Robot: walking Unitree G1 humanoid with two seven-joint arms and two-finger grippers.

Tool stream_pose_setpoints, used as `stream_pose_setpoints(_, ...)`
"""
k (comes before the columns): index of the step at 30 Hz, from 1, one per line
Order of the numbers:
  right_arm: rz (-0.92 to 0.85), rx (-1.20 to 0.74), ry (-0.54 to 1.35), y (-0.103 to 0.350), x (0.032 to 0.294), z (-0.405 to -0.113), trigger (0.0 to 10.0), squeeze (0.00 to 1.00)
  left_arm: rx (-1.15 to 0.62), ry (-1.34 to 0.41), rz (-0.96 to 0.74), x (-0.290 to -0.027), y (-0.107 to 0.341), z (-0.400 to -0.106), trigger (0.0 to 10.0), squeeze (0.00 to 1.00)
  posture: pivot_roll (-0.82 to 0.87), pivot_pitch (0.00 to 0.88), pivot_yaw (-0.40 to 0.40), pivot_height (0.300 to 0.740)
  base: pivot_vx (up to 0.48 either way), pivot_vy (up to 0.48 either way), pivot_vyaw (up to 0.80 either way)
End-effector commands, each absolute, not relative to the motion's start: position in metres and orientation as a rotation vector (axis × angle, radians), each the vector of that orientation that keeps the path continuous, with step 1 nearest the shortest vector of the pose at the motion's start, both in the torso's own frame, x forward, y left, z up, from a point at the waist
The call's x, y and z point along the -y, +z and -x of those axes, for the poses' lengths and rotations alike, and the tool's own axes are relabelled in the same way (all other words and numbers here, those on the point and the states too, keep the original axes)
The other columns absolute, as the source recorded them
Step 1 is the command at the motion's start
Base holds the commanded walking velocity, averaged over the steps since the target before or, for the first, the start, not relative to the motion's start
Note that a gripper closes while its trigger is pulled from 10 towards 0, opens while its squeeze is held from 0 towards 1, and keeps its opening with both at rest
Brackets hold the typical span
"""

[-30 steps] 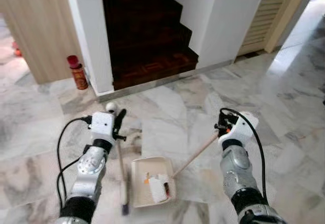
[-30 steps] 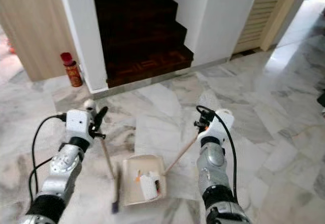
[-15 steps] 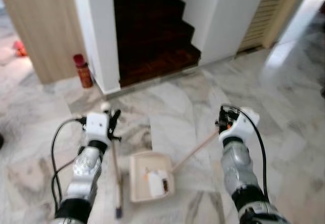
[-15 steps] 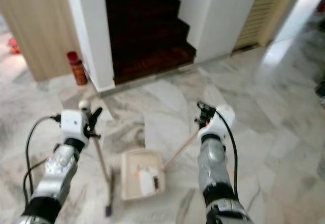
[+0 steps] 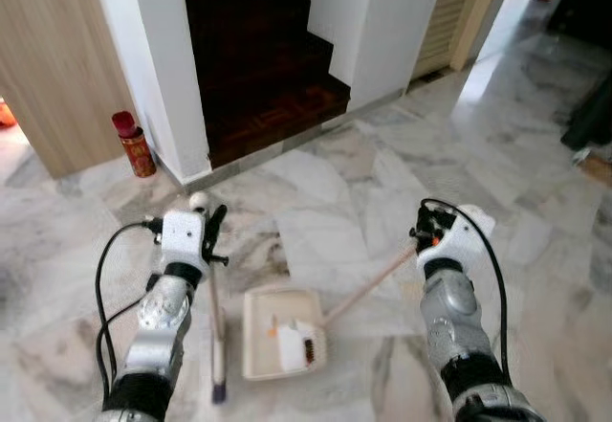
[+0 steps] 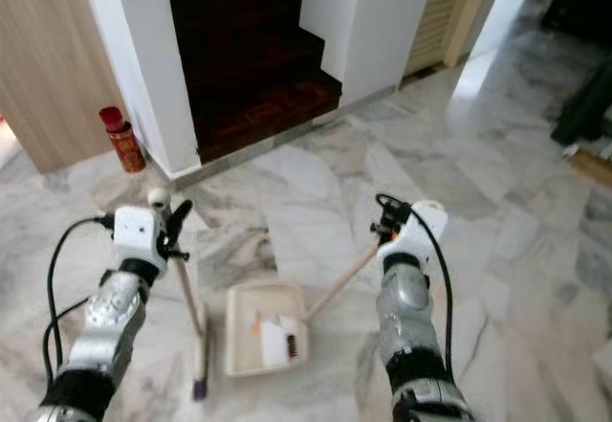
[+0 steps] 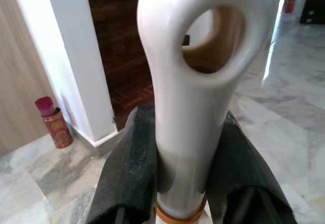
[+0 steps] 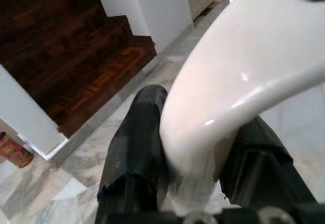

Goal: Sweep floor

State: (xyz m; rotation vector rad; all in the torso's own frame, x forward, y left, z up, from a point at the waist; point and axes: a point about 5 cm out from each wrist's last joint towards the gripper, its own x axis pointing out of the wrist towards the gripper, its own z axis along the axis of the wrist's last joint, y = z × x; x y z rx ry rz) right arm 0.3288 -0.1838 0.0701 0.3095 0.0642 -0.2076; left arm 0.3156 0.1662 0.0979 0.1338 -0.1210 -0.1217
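Two tools are in your grip over the grey-veined white marble floor (image 5: 535, 183), which runs from the dark wooden staircase (image 5: 258, 68) out to the louvred door (image 5: 442, 11). Largest of the task's things is the cream plastic dustpan (image 5: 283, 344), held up off the floor between your arms, already holding a little heap of white, orange and dark scraps (image 5: 295, 336); that suggests most of the collecting is done, and I can make out no loose litter on the tiles around it, so what seems left is carrying and emptying. Its long pale wooden handle (image 5: 368, 286) rises to your right gripper (image 5: 422, 233), whose fingers are clamped around the white end. Your left gripper (image 5: 212, 238) pinches the white looped top of the slim wooden-shafted broom (image 5: 217, 331), which hangs nearly upright, its dark head clear of the floor just beside the dustpan's left edge. Smallest, a red cylindrical can (image 5: 131, 143) stands at the wall's foot, well apart.
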Motion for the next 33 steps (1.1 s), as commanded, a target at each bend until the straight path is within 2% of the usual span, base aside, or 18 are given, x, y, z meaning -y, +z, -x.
stream_pose_setpoints(1,-0.298,0.004,-0.192,0.0873,0.1838,-0.3361,10.0,0.0,0.165,-0.122,-0.122,-0.1652,0.1081,-0.3182,10.0,0.0,0.03,0.0,-0.071,0.74,0.0,0.356,0.0)
stream_pose_setpoints(33,-0.309,-0.018,-0.175,0.0843,0.1749,-0.3367,10.0,0.0,0.168,-0.115,-0.142,-0.1722,0.1108,-0.3196,10.0,0.0,0.04,0.0,-0.06,0.74,0.0,0.361,0.0)
